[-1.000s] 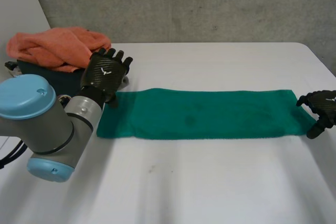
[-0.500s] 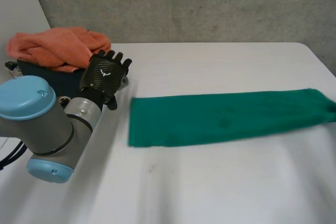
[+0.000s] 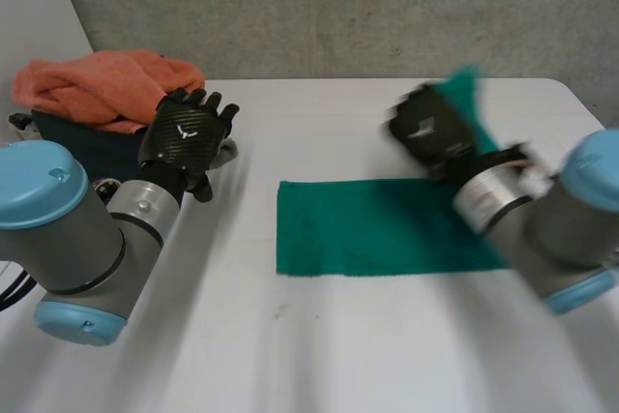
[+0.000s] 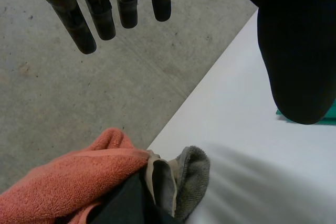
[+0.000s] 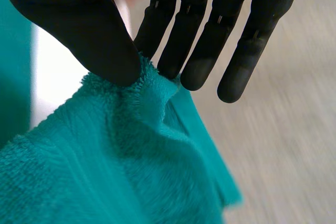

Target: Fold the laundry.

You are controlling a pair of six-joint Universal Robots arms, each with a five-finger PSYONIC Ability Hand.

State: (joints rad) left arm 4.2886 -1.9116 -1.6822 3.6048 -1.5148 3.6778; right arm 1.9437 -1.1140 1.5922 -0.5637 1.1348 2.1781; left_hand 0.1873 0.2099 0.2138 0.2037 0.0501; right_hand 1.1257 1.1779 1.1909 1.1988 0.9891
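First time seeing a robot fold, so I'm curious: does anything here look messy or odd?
Nothing spilled or damaged. The orange towel lies crumpled atop a laundry heap, and the right hand pinches one raised end of the green towel.

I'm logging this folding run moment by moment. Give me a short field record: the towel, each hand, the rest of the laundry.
green towel: mostly flat on the table, one end lifted
right hand: pinches the lifted end between thumb and fingers
left hand: open, holding nothing, near the orange towel
orange towel: heaped at the table's far left corner
fold: not yet laid down
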